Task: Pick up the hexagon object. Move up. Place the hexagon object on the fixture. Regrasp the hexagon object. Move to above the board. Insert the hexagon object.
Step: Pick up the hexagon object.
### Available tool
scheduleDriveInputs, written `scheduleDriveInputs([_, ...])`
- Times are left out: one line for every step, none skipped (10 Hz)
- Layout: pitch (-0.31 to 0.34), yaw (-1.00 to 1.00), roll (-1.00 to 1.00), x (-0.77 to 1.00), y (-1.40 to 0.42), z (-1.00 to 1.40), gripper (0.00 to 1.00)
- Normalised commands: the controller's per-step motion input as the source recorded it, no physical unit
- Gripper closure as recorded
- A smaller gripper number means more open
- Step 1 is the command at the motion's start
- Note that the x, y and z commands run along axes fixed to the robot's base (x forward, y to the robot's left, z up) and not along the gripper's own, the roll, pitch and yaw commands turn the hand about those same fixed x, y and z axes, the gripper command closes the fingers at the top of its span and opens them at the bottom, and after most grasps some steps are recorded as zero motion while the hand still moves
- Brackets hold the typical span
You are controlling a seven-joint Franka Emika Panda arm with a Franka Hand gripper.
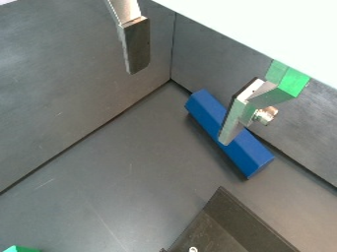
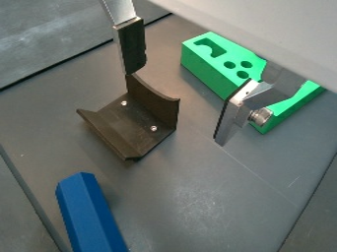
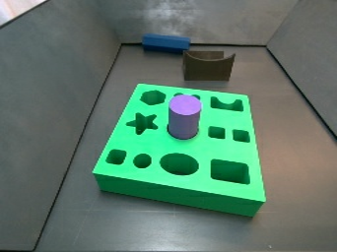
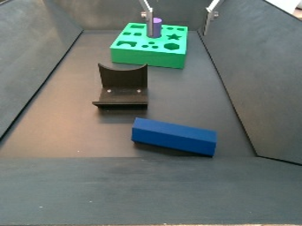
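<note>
Hexagon object, long bright blue bar (image 4: 175, 136), lying flat on the dark floor, untouched, just beside the fixture and well apart from the board; also seen in a wrist view (image 1: 227, 134) and at the far wall in a side view (image 3: 165, 42).

Largest first: big bright green square board with shaped holes (image 3: 184, 148), flat on floor, star, hexagon, circle and square cutouts visible. Same board at the far end in a side view (image 4: 151, 46); corner of it in a wrist view (image 2: 222, 62).

Stubby purple cylinder (image 3: 184, 116) standing upright in a board hole, near the middle.

Small dark olive-brown fixture with curved U notch (image 4: 120, 84), on floor between board and blue bar; seen too in a wrist view (image 2: 132, 122) and a side view (image 3: 208, 64). Notch empty.

Gripper (image 2: 178, 79) hovering above the floor, over the fixture area, flat silver fingers (image 1: 243, 110) spread wide, nothing between them. In a side view only the finger tips (image 4: 213, 8) at the top edge, probably above the fixture area; hard to judge height.
</note>
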Motion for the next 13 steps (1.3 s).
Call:
scheduleDriveInputs([0.034,-0.07,-0.09,0.07,0.34,0.0,0.0])
scheduleDriveInputs([0.0,-0.34,-0.04,0.09,0.61,-0.04,0.0])
scheduleDriveInputs([0.05,-0.4,0.0,0.3,0.57,-0.14,0.0])
scheduleDriveInputs([0.09,-0.46,0.0,0.4,0.5,-0.29,0.0])
scheduleDriveInputs([0.094,-0.61,0.05,0.41,0.36,-0.34,0.0])
scheduleDriveInputs([0.09,-0.62,0.04,0.41,0.35,-0.34,0.0])
scheduleDriveInputs([0.08,-0.63,0.02,0.43,0.35,-0.32,0.0])
scheduleDriveInputs([0.09,-0.63,0.02,0.43,0.36,-0.35,0.0])
scheduleDriveInputs([0.099,-0.63,0.02,0.42,0.36,-0.36,0.0])
scheduleDriveInputs([0.089,-0.64,0.02,0.42,0.35,-0.34,0.0])
scheduleDriveInputs([0.124,-0.66,0.03,0.35,0.35,-0.39,0.0])
scheduleDriveInputs([0.137,-0.76,0.02,0.17,0.27,-0.35,0.0])
scheduleDriveInputs([0.084,-0.16,0.09,0.0,0.11,-0.11,0.0])
